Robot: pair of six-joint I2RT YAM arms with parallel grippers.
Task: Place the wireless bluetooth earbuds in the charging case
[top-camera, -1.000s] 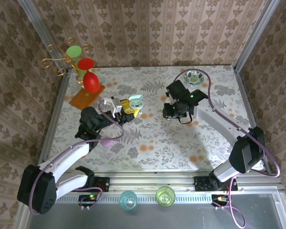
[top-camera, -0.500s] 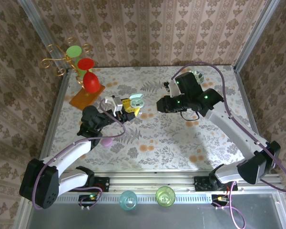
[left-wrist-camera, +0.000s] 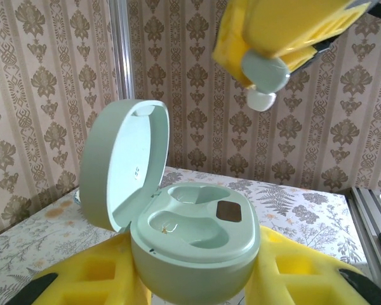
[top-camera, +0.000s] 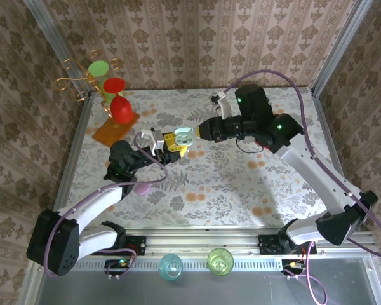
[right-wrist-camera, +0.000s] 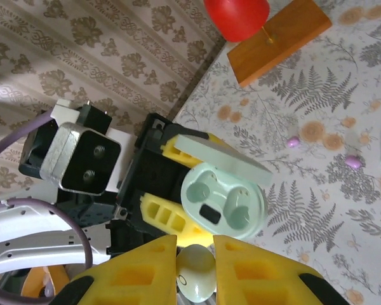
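Earbuds are not yet seated: both sockets of the charging case point(left-wrist-camera: 197, 235) stand empty, so I judge the task to be at its first insertion, with everything left to do.

On the left, the left pincer point(left-wrist-camera: 200, 274) is clenched around the base of the mint-green case, its yellow fingers pressed to either side, holding it up off the table point(right-wrist-camera: 317, 210). The lid point(left-wrist-camera: 124, 165) is swung fully back. The two moulded hollows face up, with a dark patch between them.

Just right of the case, the right pincer point(right-wrist-camera: 195, 249) is clamped on one earbud point(right-wrist-camera: 195, 273), nipped between its yellow fingers. In the left wrist view that bud hangs above the case, a little to the right of the sockets and clear of them. It is a smooth, pale whitish bean with a rounded face and a small ring mark, far smaller than the case.

Further right in the right wrist view, two tiny lilac buds point(right-wrist-camera: 293, 142) lie loose on the table, apart from each other and from the case.

What remains, as I read it, is lowering the held bud into a hollow.
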